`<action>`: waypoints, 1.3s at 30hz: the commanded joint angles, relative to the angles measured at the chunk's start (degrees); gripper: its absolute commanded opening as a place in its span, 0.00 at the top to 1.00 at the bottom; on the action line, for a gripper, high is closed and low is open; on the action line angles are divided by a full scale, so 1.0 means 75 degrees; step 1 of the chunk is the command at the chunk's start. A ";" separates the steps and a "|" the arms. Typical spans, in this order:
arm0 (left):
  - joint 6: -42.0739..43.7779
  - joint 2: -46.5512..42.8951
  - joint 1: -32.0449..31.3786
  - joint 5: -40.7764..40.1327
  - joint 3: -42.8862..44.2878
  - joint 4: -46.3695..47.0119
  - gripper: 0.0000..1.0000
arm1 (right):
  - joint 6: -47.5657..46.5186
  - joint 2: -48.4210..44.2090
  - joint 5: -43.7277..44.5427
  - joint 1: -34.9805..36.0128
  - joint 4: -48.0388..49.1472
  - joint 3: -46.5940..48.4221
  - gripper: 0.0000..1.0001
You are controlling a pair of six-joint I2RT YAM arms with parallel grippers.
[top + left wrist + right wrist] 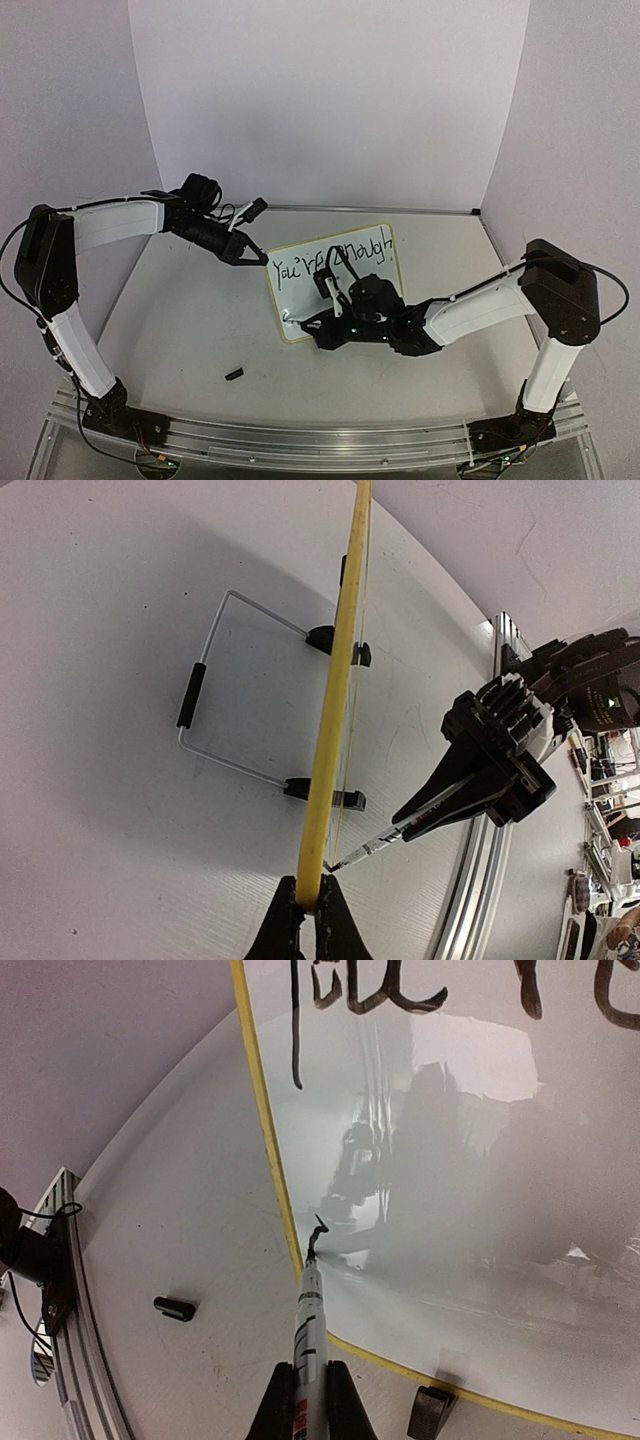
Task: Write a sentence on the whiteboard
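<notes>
The whiteboard [295, 300] stands tilted on the table [180, 320], right in front of both grippers. The sentence [335, 263] reads "You're enough" along the top of the board. The left gripper [310, 908] pinches the board's yellow rim between its jaws, at the top left corner. The right gripper [310, 1395] squeezes a marker [308, 1310] that sticks out past its jaws. The marker tip touches the board low down, just inside the rim. A small black cap [174, 1308] lies on the table, left of the right jaws.
</notes>
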 commanded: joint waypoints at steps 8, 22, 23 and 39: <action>0.0397 -0.0126 -0.0174 -0.0501 0.0106 -0.0200 1.00 | -0.0085 -0.0193 0.0514 -0.0004 -0.0390 0.0080 1.00; 0.0413 -0.0168 -0.0174 -0.0520 0.0112 -0.0211 1.00 | -0.0213 -0.0408 0.0848 -0.0004 -0.0281 0.0369 1.00; 0.0407 -0.0173 -0.0175 -0.0524 0.0111 -0.0214 1.00 | -0.0212 -0.0404 0.0848 -0.0003 -0.0253 0.0382 1.00; 0.0422 -0.0208 -0.0175 -0.0525 0.0098 -0.0214 1.00 | -0.0035 -0.0346 0.0779 -0.0005 -0.0131 0.0109 1.00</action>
